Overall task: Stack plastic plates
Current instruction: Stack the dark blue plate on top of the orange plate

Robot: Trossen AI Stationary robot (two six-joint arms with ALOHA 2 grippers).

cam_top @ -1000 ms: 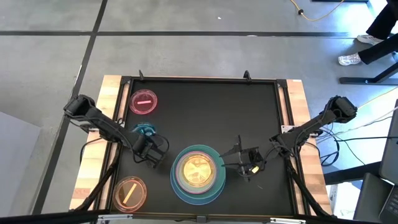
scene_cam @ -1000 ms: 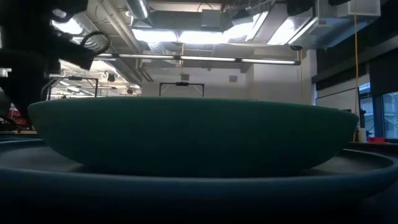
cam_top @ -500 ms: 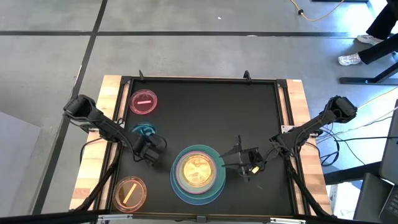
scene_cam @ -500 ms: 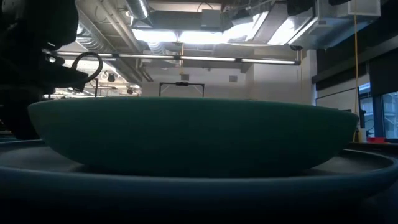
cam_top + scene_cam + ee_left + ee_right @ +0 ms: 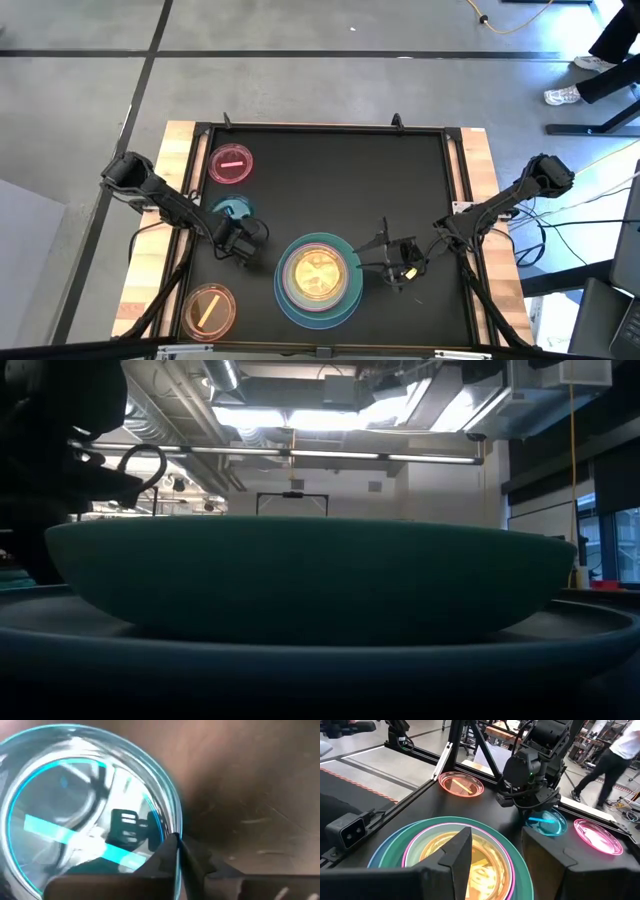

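A stack of plastic plates (image 5: 318, 278) stands near the table's front edge: a light blue plate at the bottom, then teal, pink and a small orange-yellow one on top. To its left lies a small translucent blue plate (image 5: 233, 208), and my left gripper (image 5: 239, 230) is shut on its near rim. My right gripper (image 5: 384, 256) hangs open just right of the stack, its fingers touching nothing. In the low view the teal plate (image 5: 310, 575) fills the picture. My left gripper pinches the small blue plate's rim (image 5: 178, 822) on its near side, one finger inside the plate and one outside. The fingers (image 5: 160, 857) come from above, slanting down. The plate appears to lie flat on the table.
A small pink plate (image 5: 231, 164) lies at the far left of the black table (image 5: 400, 180), and a small orange plate (image 5: 208, 310) at the near left corner. The table's far right part is bare. A person walks in the room beyond (image 5: 612, 755).
My left gripper has come down a little at the small blue plate. The plates and my right gripper have stayed where they were.
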